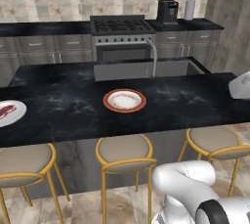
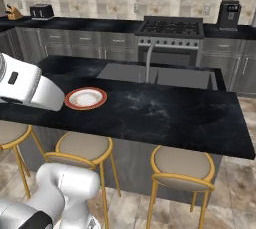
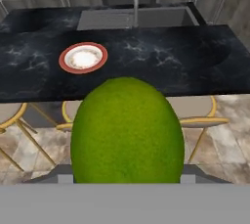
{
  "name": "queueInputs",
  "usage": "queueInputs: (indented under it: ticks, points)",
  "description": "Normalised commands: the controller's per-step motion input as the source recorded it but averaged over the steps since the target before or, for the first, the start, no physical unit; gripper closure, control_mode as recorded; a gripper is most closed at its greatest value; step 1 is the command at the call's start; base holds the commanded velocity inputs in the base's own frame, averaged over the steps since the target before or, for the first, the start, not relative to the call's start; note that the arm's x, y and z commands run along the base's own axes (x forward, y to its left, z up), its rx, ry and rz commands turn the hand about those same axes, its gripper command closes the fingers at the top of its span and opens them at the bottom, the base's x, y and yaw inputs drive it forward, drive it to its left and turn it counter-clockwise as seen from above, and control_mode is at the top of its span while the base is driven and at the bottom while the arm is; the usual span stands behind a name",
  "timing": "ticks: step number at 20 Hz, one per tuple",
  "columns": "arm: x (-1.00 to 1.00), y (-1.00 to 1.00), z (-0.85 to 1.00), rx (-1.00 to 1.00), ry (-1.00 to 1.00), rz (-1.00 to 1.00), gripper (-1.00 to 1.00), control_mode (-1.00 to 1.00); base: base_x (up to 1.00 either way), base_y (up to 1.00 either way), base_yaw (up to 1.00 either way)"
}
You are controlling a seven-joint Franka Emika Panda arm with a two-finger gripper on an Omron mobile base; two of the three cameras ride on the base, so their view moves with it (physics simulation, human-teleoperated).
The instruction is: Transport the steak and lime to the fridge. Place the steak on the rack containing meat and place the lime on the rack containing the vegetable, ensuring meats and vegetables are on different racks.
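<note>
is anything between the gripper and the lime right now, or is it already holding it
Nothing stands between them. In the hand view the lime sits right at the gripper, large in the picture, so it appears to be gripped already. It hangs on the stool side of the black counter, with the red-rimmed plate beyond.

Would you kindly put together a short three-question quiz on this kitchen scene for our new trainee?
1. True or false: the lime sits between the fingers of the hand.
2. Which rim colour has the plate in the middle of the island counter? A) red B) blue C) green
3. Fill in: the steak lies on a white plate at the ____ edge of the left base view.

Key: 1 true; 2 A; 3 left.
</note>
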Motion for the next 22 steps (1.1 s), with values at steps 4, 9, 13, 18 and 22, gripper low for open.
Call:
queueInputs:
  ticks: [4, 9, 13, 18, 22]
  points:
    - [0.0, 0.0, 0.0, 0.0, 0.0, 0.0, 1.0, 1.0, -0.04, 0.61, 0.28]
    - [0.0, 0.0, 0.0, 0.0, 0.0, 0.0, 1.0, 1.0, -0.02, 0.98, 0.21]
    - [0.0, 0.0, 0.0, 0.0, 0.0, 0.0, 1.0, 1.0, -0.35, 1.0, 0.39]
    - [0.0, 0.0, 0.0, 0.0, 0.0, 0.0, 1.0, 1.0, -0.23, 0.89, 0.78]
    - [0.0, 0.0, 0.0, 0.0, 0.0, 0.0, 1.0, 1.0, -0.08, 0.44, 0.98]
